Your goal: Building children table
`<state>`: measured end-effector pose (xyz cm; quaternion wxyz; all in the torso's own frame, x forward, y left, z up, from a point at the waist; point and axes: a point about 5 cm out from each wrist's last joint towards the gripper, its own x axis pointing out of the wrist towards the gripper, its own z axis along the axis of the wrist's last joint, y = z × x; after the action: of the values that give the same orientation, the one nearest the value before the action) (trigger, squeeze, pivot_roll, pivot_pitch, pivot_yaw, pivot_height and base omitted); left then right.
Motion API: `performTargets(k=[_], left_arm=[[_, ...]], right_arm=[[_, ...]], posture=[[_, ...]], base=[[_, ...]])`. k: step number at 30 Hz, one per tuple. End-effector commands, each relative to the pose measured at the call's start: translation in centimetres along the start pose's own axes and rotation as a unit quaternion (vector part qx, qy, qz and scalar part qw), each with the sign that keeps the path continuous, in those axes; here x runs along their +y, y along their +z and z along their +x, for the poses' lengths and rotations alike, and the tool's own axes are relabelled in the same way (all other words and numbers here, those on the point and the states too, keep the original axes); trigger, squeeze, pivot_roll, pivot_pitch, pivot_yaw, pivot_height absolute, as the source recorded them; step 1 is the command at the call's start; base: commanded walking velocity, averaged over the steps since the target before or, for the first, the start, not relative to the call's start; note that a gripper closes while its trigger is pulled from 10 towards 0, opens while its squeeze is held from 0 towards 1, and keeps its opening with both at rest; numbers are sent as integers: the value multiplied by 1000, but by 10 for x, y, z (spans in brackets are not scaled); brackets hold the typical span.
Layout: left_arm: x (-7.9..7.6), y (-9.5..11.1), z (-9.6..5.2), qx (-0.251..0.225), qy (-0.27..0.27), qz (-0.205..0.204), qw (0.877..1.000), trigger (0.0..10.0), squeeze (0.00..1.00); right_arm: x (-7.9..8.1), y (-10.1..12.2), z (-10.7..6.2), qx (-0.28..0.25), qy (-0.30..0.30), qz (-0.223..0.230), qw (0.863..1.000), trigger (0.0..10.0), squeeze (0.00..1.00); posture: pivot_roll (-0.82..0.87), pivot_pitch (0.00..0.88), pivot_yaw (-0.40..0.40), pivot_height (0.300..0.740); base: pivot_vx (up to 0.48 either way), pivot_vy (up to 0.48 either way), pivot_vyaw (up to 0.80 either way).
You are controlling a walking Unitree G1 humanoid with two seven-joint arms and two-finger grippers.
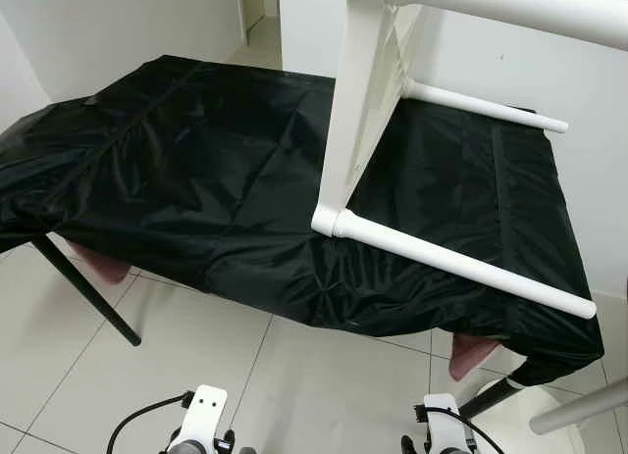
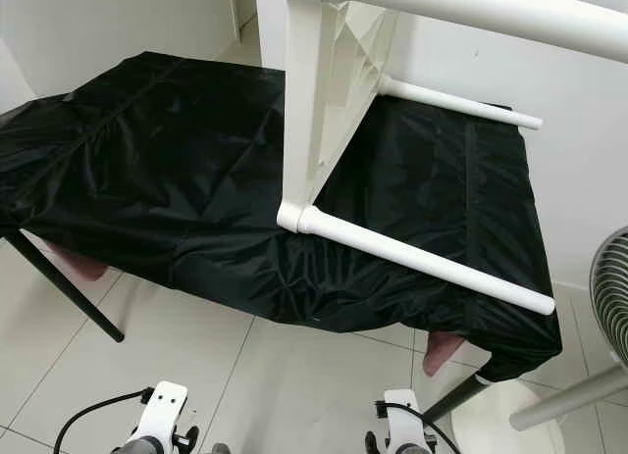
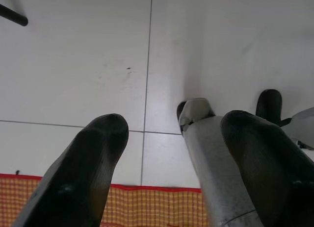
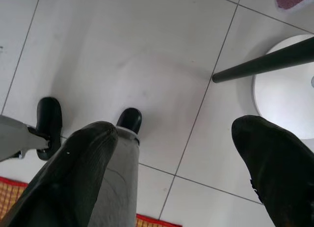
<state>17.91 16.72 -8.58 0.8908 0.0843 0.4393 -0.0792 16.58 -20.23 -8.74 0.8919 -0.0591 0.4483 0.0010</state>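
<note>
We see the white children's table (image 1: 365, 111) standing on edge on top of a work table draped in a black cover (image 1: 177, 170). Its top rises upright at the middle of the cover, and two fitted white legs (image 1: 461, 265) stick out toward the right, one near and one far. A further white tube crosses the top right of the head views; whether it is a third leg we cannot tell.

Both arms hang low at our near side, well apart from the piece. The left gripper (image 3: 167, 158) points down at the white tile floor (image 3: 73, 65), its fingers spread wide and holding nothing. The right gripper (image 4: 181, 158) does the same, fingers wide and empty, above the floor close to a black leg of the work table (image 4: 265, 65) and a round white base (image 4: 289, 89). A checked orange mat with a red edge (image 3: 157, 207) lies underfoot.

We judge the assembly partly done, with nothing in hand. The next move likely calls for raising an arm to steady the upright top before handling any further leg.
</note>
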Motion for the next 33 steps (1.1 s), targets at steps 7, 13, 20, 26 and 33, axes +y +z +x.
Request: performTargets(k=[7, 13, 20, 26, 33], left_arm=[[-7, -15, -3, 22, 3, -34, 999, 0, 0], [-4, -18, -4, 33, 12, -29, 999, 1922, 0], [-1, -20, -4, 38, 16, -37, 998, 10000, 302], [-1, -19, -4, 33, 7, -47, 998, 10000, 1000], [2, -21, -5, 35, 9, -39, 999, 10000, 1000]], right_arm=[[-1, -14, -3, 24, 9, -12, 1000, 0, 0], [-4, -14, -4, 26, -1, -21, 999, 3765, 0], [-2, -15, -4, 27, 4, -13, 1000, 10000, 1000], [-2, -14, -3, 26, 2, -20, 999, 10000, 1000], [-1, -14, -3, 25, 4, -15, 1000, 10000, 1000]], posture=[[160, 0, -27, 740], [159, 0, -29, 740], [158, 0, -27, 740], [159, 0, -22, 740], [157, 0, -18, 740]], base=[[0, 0, 0], [0, 0, 0], [0, 0, 0], [0, 0, 0], [0, 0, 0]])
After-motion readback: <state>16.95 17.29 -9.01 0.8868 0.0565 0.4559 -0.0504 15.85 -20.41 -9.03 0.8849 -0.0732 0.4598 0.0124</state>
